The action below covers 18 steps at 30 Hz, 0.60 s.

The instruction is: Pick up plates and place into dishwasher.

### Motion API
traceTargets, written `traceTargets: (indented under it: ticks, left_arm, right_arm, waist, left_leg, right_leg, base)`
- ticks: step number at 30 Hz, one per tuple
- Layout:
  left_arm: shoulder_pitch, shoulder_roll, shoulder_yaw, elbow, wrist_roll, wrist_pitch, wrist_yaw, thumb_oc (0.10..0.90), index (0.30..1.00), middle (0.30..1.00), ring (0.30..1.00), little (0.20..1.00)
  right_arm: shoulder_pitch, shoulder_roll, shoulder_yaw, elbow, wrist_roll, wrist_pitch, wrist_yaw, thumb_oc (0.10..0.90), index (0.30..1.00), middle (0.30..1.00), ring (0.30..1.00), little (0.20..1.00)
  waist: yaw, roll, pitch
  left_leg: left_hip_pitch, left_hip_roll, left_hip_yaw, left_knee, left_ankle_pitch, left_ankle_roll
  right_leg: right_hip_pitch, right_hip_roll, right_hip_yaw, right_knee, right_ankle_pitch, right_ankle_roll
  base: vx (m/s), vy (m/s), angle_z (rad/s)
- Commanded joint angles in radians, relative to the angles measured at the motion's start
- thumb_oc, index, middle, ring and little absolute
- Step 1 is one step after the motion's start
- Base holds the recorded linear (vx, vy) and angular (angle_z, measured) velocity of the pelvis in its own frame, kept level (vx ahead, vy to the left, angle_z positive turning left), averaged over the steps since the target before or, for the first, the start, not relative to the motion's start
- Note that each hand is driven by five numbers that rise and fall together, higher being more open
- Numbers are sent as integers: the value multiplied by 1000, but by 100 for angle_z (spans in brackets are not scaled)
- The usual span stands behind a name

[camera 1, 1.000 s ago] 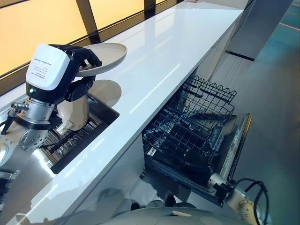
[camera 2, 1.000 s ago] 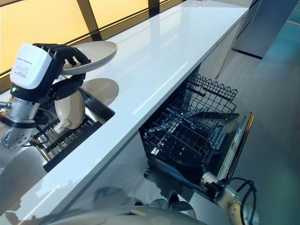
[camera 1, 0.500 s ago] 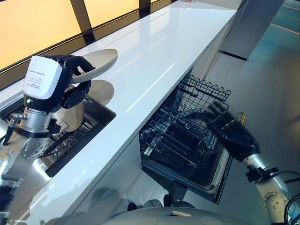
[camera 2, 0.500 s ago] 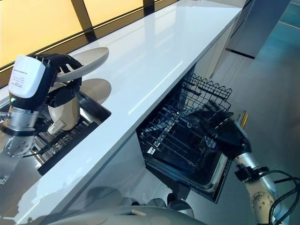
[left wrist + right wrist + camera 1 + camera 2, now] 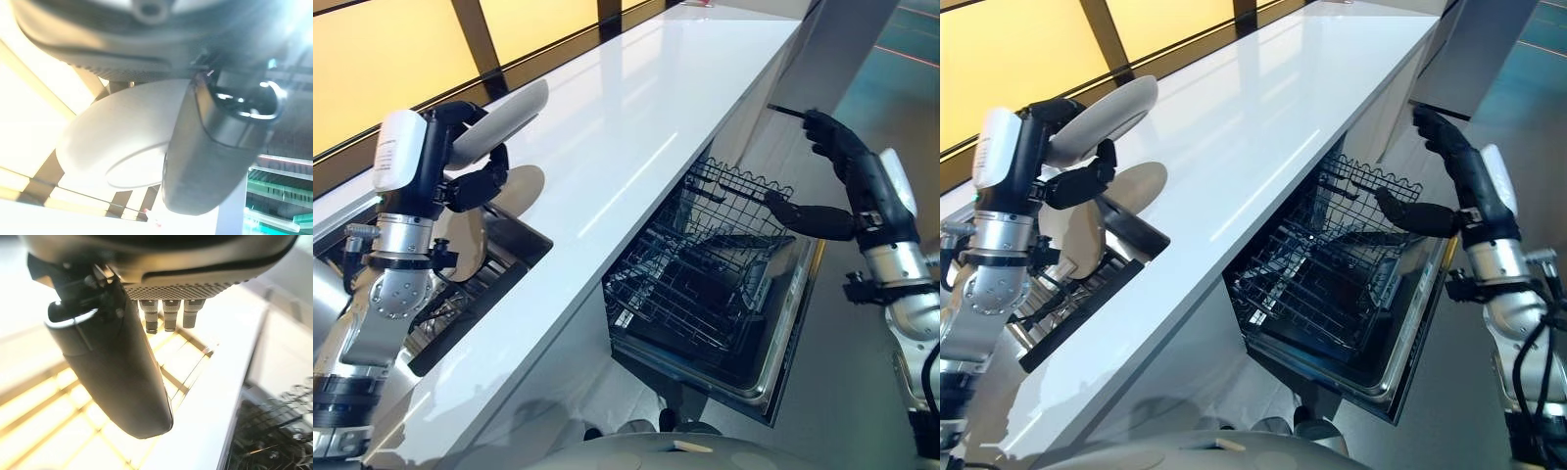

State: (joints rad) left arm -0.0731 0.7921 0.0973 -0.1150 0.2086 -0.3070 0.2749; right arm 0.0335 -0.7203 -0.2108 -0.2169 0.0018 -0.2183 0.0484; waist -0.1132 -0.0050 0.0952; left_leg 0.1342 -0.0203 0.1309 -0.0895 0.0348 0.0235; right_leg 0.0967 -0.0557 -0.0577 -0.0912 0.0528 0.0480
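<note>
Left hand at upper left grips your plate, now tilted on edge, while right hand, fingers spread, has risen above the dishwasher rack, so handover looks next.

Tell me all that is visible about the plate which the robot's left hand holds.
The plate is round, shallow and cream-white, with a matte look like ceramic or melamine; the left wrist view shows a raised ring on its underside. It is lifted and steeply tilted, above the white countertop beside the sink rack. The left hand pinches its rim, fingers on one face and thumb on the other. Nothing else touches it. It is not yet near the open dishwasher.
</note>
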Motion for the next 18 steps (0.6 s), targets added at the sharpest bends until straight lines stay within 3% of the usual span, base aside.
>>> traceTargets:
  ticks: [1, 4, 5, 12, 18]
  left_arm:
    - [-199, 24, -17, -84, -160, -46, -66, 245, 425, 425, 425, 345]
    - [-219, 20, -41, -103, -234, -42, -145, 177, 366, 366, 366, 277]
    - [-225, 20, -48, -109, -266, -41, -178, 100, 300, 300, 300, 200]
    - [-278, 15, -114, -134, -415, -23, -338, 100, 300, 300, 300, 200]
    - [-313, 15, -157, -134, -454, -32, -422, 100, 300, 300, 300, 200]
  right_arm:
    - [-222, -97, 9, -55, -74, -15, -78, 800, 900, 900, 900, 900]
    - [-271, -122, 42, -40, -92, -2, -67, 800, 900, 900, 900, 900]
    - [-287, -131, 54, -38, -96, 3, -64, 800, 900, 900, 900, 900]
    - [-390, -151, 145, -14, -82, 24, -28, 800, 900, 900, 900, 900]
    - [-455, -141, 222, -5, 63, 74, 101, 800, 900, 900, 900, 900]
  waist:
    - [37, -1, -34]
    - [48, -4, -35]
    - [51, -4, -35]
    - [65, -2, -37]
    - [70, -2, -43]
  left_leg:
    - [11, -50, -39, 2, -103, 12]
    - [10, -50, -47, 2, -100, 8]
    - [9, -49, -49, 2, -98, 7]
    - [6, -48, -65, 2, -94, 5]
    - [2, -47, -73, 2, -90, 1]
  right_leg:
    - [-1, 63, -50, 74, -90, 26]
    - [5, 64, -61, 69, -90, 24]
    - [6, 64, -65, 68, -90, 24]
    - [8, 64, -79, 78, -98, 18]
    - [12, 67, -80, 68, -95, 16]
  base:
    - [9, -22, 22]
    - [-1, -22, 14]
    - [-10, -18, 14]
    - [-20, -13, 11]
    - [-14, -9, 7]
